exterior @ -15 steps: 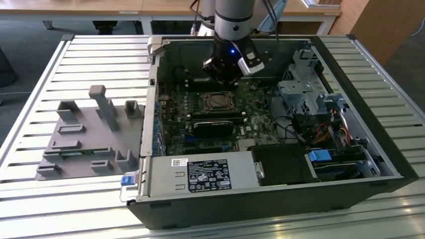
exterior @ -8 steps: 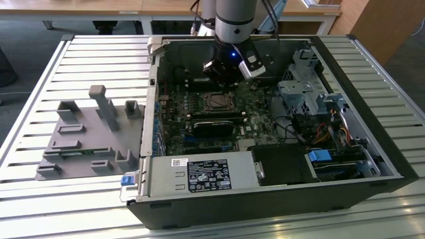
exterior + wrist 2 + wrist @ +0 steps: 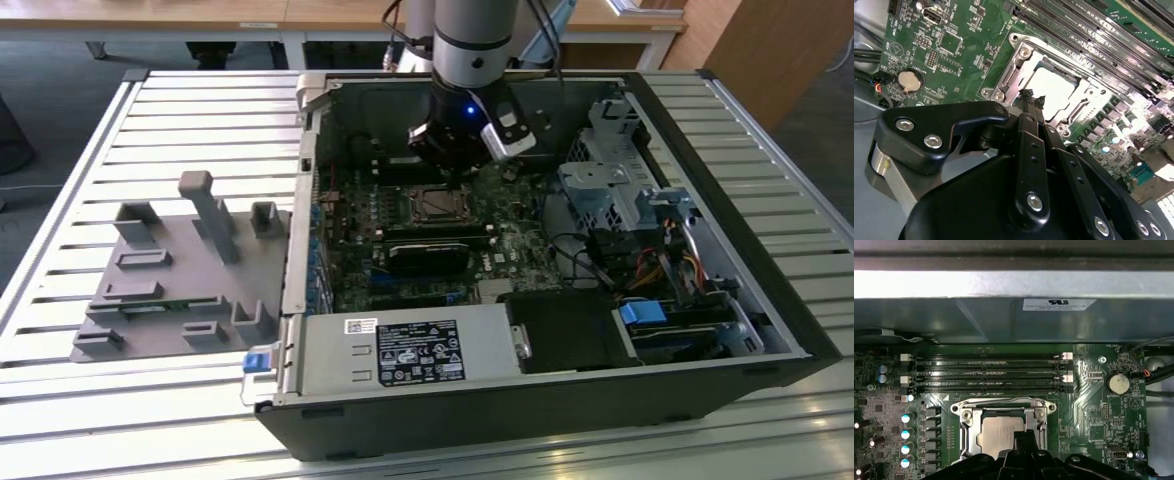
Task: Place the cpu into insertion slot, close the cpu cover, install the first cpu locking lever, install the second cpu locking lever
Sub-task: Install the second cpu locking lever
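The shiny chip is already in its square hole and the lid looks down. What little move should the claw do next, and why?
Probably ease down to the lever by the cpu cover. The cpu already sits in the insertion slot under that frame, and the claw, fingers together, hovers at the frame's edge.

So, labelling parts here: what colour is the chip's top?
Pale silvery-grey, plain; the cpu shows best in the first wrist view.
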You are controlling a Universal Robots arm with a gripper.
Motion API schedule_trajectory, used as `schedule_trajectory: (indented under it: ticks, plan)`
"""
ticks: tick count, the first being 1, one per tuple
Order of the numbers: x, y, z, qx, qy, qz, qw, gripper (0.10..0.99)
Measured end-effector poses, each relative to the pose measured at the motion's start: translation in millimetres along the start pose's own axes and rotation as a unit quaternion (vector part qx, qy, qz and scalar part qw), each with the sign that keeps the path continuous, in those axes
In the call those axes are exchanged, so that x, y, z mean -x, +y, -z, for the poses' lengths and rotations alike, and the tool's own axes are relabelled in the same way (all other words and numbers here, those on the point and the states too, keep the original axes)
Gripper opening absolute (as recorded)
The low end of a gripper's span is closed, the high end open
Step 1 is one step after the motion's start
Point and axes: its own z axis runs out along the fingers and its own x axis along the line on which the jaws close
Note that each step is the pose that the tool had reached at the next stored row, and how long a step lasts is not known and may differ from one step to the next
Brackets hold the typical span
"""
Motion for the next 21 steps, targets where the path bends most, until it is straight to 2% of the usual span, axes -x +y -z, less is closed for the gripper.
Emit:
schedule_trajectory:
  ticks: [3, 7, 15, 16, 19, 21]
  plan:
    - [0.1, -0.1, 3.8, 0.0, 0.0, 0.0, 1.0, 0.106]
    - [0.3, -3.7, 4.5, 0.0, 0.0, 0.0, 1.0, 0.106]
    - [1.1, -29.9, 5.8, 0.0014, 0.0003, 0.0, 1.0, 0.106]
    - [1.1, -31.4, 5.7, 0.0024, 0.0017, 0.0, 1.0, 0.106]
    - [1.8, -33.7, 5.3, 0.008, 0.0112, -0.001, 0.9999, 0.106]
    - [1.9, -36.3, 4.8, 0.01, 0.012, -0.001, 0.9999, 0.106]
